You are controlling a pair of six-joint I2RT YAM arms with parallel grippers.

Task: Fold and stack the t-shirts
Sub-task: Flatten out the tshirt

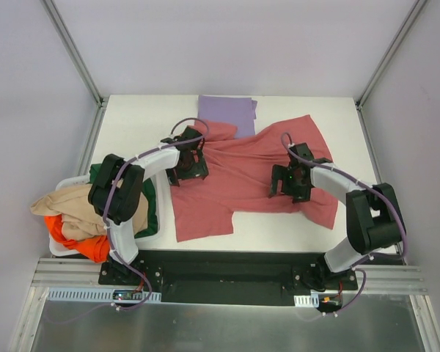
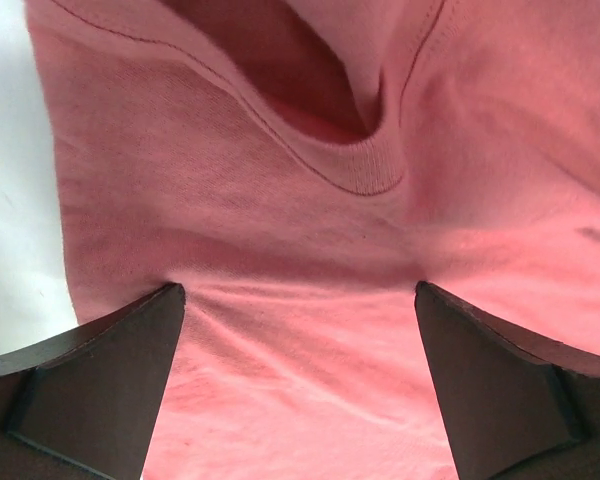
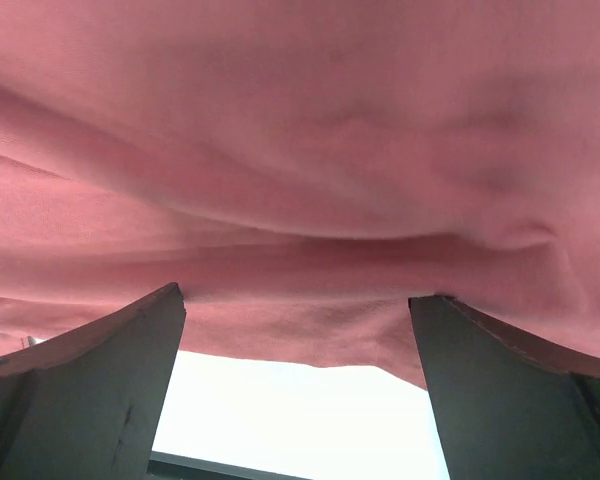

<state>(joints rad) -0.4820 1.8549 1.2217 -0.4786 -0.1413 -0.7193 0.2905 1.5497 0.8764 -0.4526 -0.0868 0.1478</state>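
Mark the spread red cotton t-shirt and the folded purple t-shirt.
Spread red cotton t-shirt (image 1: pixel 242 176): top external view, mid-chest fabric.
Folded purple t-shirt (image 1: pixel 227 111): top external view, centre of the top layer.

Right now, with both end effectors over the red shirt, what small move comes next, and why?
Probably move both, still open, along the cloth before closing: the left end effector and right end effector sit open over the red t-shirt, which lies unfolded.

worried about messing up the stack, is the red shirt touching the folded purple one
Touching. The top view shows the red shirt running up against the near edge of the purple shirt, with no gap between them.
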